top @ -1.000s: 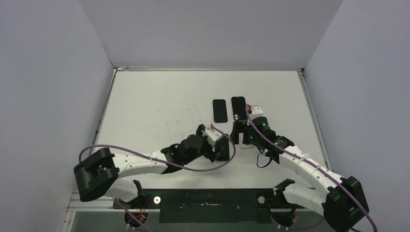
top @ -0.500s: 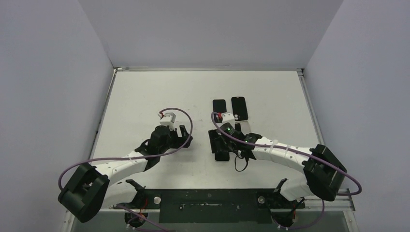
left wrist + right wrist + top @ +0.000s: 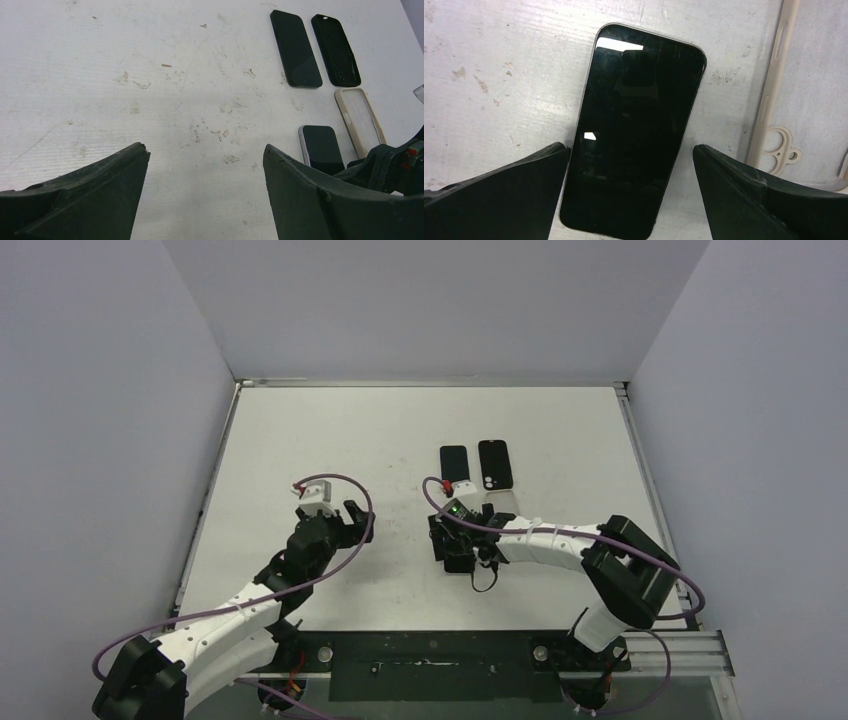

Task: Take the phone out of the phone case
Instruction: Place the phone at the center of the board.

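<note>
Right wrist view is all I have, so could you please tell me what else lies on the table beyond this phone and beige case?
Observer: A second dark phone and a black case lie side by side, farther from the arms.
Operator: Thank you; where is the left pincer?
Observer: The left pincer is open and empty over the table, well to the left of the silver-edged phone.

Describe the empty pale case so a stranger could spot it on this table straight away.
On the white table, find the right gripper, open over a silver-edged phone. The pale case lies flat just to that phone's right, nearer the arms than the black phone and black case. It alone is pale: a cream frame with a clear back, nothing in it.
</note>
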